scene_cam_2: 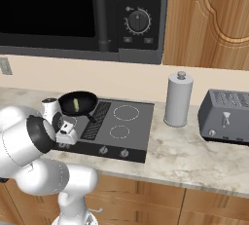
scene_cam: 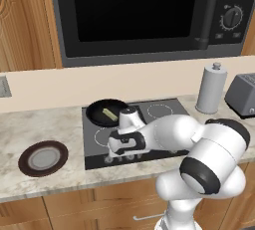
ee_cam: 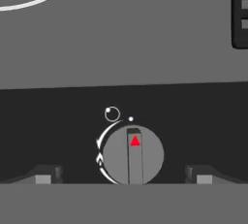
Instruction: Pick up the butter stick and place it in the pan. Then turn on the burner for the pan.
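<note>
The black pan (scene_cam: 99, 109) sits on the rear left of the dark cooktop (scene_cam: 167, 124), with the pale yellow butter stick (scene_cam: 110, 115) lying inside it. The right base view shows the same pan (scene_cam_2: 85, 100) and butter stick (scene_cam_2: 76, 105). The pan covers the burner beneath it. My gripper (ee_cam: 123, 178) points down at the cooktop's front strip, open. A round grey knob (ee_cam: 133, 155) with a red triangle stands midway between the two fingertips (ee_cam: 46, 177), with a gap on each side. In the left base view the hand (scene_cam: 122, 142) hangs over that front strip.
A dark brown plate (scene_cam: 43, 158) lies on the counter left of the cooktop. A paper towel roll (scene_cam: 211, 89) and a grey toaster (scene_cam: 242, 94) stand to the right. A black microwave (scene_cam: 134, 10) hangs above. Two more knobs (scene_cam_2: 103, 149) sit further right.
</note>
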Controlling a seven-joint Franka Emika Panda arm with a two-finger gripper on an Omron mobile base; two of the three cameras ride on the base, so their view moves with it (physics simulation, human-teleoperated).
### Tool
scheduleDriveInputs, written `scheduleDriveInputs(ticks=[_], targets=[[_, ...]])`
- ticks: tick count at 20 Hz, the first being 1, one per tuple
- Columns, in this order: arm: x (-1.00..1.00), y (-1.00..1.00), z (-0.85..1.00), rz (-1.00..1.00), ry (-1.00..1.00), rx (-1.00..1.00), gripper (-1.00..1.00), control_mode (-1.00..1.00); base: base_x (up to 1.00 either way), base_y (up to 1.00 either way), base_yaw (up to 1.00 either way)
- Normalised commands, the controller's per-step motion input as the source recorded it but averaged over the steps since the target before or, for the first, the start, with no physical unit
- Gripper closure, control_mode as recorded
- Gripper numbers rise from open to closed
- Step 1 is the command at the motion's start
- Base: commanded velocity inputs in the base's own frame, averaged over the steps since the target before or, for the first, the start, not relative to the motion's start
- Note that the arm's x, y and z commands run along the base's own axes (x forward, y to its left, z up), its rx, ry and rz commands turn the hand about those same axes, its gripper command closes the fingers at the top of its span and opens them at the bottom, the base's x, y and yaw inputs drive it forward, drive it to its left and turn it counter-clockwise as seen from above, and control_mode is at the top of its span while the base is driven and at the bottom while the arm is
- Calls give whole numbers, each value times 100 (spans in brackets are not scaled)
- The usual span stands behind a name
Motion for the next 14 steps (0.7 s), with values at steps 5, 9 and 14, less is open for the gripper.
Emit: scheduleDriveInputs(ticks=[5, 9, 14], targets=[[1, -17, -9, 0, 0, 0, -100, -100, 0, 0, 0], [0, -4, -19, 0, 0, 0, -100, -100, 0, 0, 0], [2, 0, -25, 0, -1, 0, 100, -100, 0, 0, 0]])
